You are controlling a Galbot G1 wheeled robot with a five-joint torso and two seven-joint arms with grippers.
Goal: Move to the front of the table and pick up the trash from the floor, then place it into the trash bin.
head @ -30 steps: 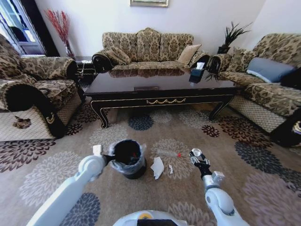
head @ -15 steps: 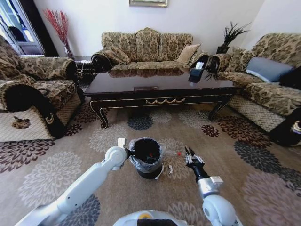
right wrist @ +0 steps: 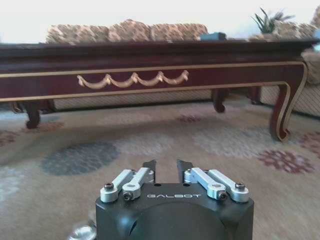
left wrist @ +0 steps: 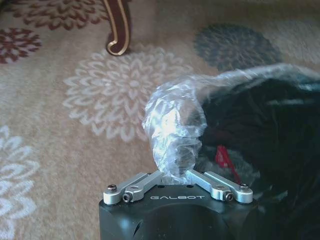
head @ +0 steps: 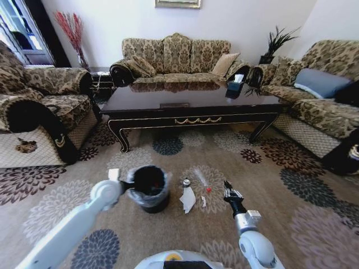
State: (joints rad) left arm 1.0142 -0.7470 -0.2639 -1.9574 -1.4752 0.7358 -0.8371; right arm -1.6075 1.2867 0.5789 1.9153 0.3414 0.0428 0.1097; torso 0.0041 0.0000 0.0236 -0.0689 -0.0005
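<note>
The black trash bin with its clear liner hangs just above the carpet. My left gripper is shut on its rim and liner. Something red lies inside the bin. On the carpet to its right lie crumpled white paper, a clear bottle with a red cap, a shiny round bit and a tiny white scrap. My right gripper hovers low, right of the bottle; its jaws stand slightly apart with nothing between them. The dark table stands ahead.
An armchair stands at the left, a sofa behind the table and another sofa at the right. A tissue box sits on the table. Patterned carpet stretches around both arms.
The left arm swung the bin right towards the right gripper, then back left. The shiny bit seen at the right gripper's tip now lies on the carpet. The bottle has turned.
</note>
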